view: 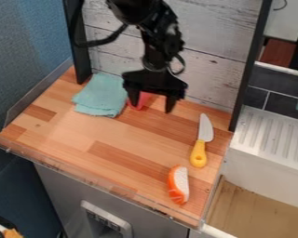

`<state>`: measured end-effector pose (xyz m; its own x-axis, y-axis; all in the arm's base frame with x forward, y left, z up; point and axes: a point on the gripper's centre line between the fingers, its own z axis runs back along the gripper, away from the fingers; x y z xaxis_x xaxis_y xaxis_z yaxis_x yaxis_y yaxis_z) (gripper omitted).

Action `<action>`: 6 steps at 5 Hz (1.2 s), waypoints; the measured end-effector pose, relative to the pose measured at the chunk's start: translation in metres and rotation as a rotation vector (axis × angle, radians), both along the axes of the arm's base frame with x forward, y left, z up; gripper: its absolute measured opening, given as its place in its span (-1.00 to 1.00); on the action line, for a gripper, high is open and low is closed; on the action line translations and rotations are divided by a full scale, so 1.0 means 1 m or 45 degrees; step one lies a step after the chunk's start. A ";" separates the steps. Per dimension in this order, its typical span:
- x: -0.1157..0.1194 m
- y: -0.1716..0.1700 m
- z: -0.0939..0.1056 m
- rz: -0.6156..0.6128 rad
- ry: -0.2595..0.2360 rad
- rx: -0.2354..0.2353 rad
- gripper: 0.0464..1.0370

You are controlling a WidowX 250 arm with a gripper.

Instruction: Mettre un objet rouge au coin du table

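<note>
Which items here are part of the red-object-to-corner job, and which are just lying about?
Job:
- red object, partly hidden by the end effector
- wooden tabletop, whose corner is the target; which corner isn't specified

Lying about:
- teal cloth
- yellow-handled knife
- orange-and-white piece

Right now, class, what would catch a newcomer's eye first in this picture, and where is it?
Probably the black gripper, open over the far side of the table, partly hiding a red object. Next, the yellow-handled knife at the picture's right and, below it, the orange-and-white food piece.
</note>
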<state>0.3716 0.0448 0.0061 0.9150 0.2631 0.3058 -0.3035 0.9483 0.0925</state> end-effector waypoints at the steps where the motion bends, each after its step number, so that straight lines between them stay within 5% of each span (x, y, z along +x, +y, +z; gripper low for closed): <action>1: 0.016 0.018 -0.006 -0.003 0.015 -0.010 0.93; 3: 0.043 0.038 -0.024 -0.023 0.009 -0.062 0.93; 6: 0.055 0.058 -0.054 0.001 0.084 -0.069 0.82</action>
